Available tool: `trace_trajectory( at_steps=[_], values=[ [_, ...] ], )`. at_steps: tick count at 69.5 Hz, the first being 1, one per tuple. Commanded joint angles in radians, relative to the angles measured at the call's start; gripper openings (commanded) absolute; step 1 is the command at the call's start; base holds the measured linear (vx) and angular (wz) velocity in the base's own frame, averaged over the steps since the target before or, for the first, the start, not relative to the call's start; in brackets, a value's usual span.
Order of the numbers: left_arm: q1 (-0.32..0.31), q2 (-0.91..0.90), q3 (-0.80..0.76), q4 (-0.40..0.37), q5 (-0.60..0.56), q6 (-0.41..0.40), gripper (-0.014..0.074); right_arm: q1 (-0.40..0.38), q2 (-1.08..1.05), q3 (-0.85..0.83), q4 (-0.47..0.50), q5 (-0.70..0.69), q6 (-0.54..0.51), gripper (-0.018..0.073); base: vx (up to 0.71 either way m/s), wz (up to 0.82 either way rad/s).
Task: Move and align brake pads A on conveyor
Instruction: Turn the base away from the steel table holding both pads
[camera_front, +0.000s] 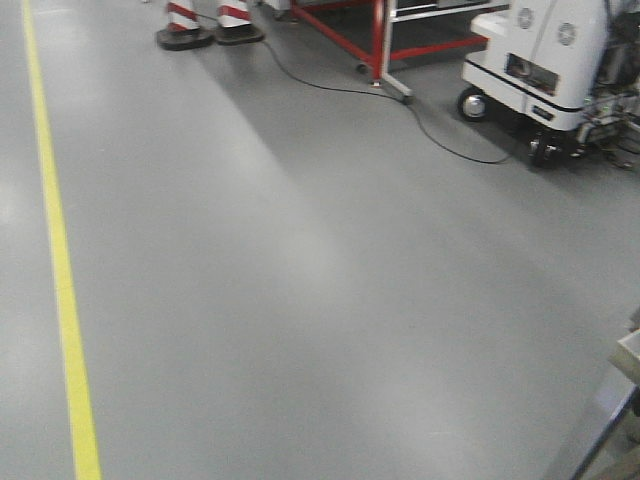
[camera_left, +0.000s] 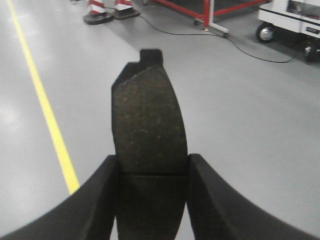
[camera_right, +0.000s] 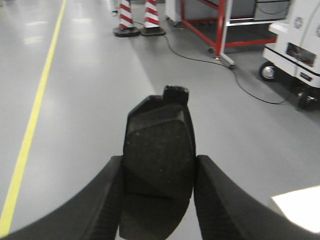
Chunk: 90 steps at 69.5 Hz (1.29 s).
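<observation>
Item 1. My left gripper (camera_left: 152, 161) is clamping the first brake pad (camera_left: 149, 115) between both fingers. The fingers are pressing on its long edges, and the pad is sticking out lengthwise past them. A thin groove is crossing it just behind the fingertips, and a small tab is capping its far end.

Item 2. My right gripper (camera_right: 159, 161) is holding the second brake pad (camera_right: 159, 142) the same way. Its rough dark face is pointing at the camera, and its tab is pointing away.

Item 3. Both pads are hanging in the air over the grey floor (camera_front: 330, 300), touching nothing but my fingers.

Item 4. A yellow line (camera_front: 65, 300) is running along the floor on the left.

Item 5. Two striped cones (camera_front: 210, 22), a red frame (camera_front: 378, 40) and a white wheeled cart (camera_front: 540, 60) are standing at the far side. A black cable (camera_front: 440, 142) is trailing between the frame and the cart.
</observation>
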Motion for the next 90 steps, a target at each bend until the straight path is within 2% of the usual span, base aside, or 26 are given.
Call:
trace_trajectory(
  at_steps=[1, 42, 69, 90],
  values=[
    [-0.004, 0.007, -0.028, -0.009, -0.099, -0.002, -0.0006, -0.001, 0.009, -0.03, -0.006, -0.096, -0.011, -0.0007, -0.09, 0.44],
    [-0.004, 0.007, -0.028, -0.009, -0.099, -0.002, -0.0006, -0.001, 0.009, -0.03, -0.006, -0.096, -0.011, -0.0007, 0.02, 0.5],
    [-0.004, 0.007, -0.028, -0.009, -0.099, -0.002, -0.0006, -0.001, 0.009, -0.03, -0.006, -0.093, -0.011, -0.0007, 0.25, 0.51],
    [-0.004, 0.007, -0.028, -0.009, -0.098, -0.002, -0.0006, -0.001, 0.009, -0.03, -0.006, -0.094, -0.011, -0.0007, 0.39, 0.14]
  ],
)
